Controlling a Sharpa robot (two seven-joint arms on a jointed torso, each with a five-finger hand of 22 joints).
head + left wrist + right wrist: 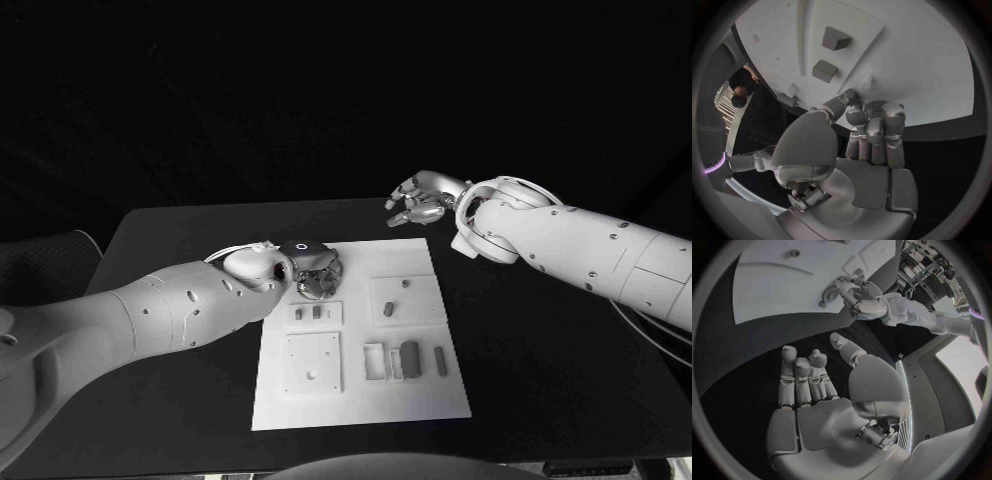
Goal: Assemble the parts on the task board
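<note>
While above task board (pixel 361 400): left hand (pixel 315 272).

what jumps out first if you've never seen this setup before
The white task board in the middle of the black table catches the eye first, with small grey parts lying on it. The left robot hand is down at the board's far edge, while the right robot hand hangs off the board beyond its far right corner.

A robotics lab: a black table (pixel 562 340) against dark backdrop holds a white task board (pixel 361 405), and cluttered equipment racks (pixel 926 255) stand at the room's edge
</note>
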